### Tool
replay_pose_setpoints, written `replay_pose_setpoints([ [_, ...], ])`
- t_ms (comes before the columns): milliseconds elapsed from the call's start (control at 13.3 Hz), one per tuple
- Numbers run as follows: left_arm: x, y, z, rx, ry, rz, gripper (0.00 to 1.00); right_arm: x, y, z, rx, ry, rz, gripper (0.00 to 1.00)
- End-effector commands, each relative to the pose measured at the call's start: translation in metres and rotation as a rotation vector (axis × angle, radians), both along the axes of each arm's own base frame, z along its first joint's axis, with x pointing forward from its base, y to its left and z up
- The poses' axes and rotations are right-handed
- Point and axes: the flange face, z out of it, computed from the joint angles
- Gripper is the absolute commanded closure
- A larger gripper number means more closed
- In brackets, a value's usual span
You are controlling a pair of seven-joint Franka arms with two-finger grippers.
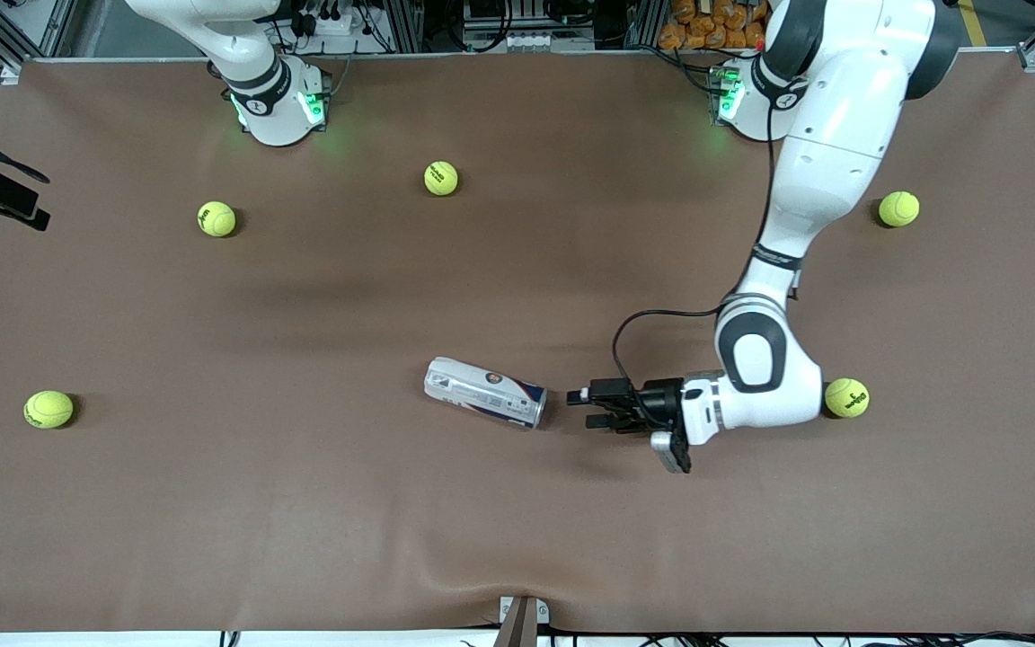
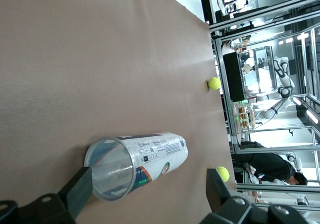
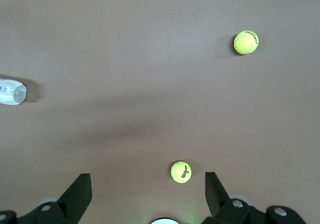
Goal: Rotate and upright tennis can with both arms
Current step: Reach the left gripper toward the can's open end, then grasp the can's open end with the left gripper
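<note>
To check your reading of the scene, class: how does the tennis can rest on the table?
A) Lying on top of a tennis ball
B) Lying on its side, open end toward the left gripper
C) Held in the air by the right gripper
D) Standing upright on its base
B: the tennis can lies flat on the table, its open mouth facing the open left gripper.

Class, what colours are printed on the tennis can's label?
White and navy on the tennis can; left wrist view.

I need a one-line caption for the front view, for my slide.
The left gripper, open, sits beside the open end of the lying tennis can; five tennis balls scattered around.
</note>
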Motion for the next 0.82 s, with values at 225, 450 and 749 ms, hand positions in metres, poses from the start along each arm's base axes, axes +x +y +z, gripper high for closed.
replay_pose_setpoints([
  [225,-0.002,-0.037,-0.014,0.035,-0.050,0.032,0.00,-0.005,0.007,0.003,0.011,0.045,0.006,0.00],
  [450,-0.011,-0.051,-0.020,0.016,-0.027,0.052,0.00,-0.010,0.012,0.002,0.059,0.074,0.010,0.00],
  [749,-0.014,-0.051,-0.026,0.009,-0.010,0.059,0.00,-0.010,0.012,0.002,0.059,0.076,0.008,0.00],
])
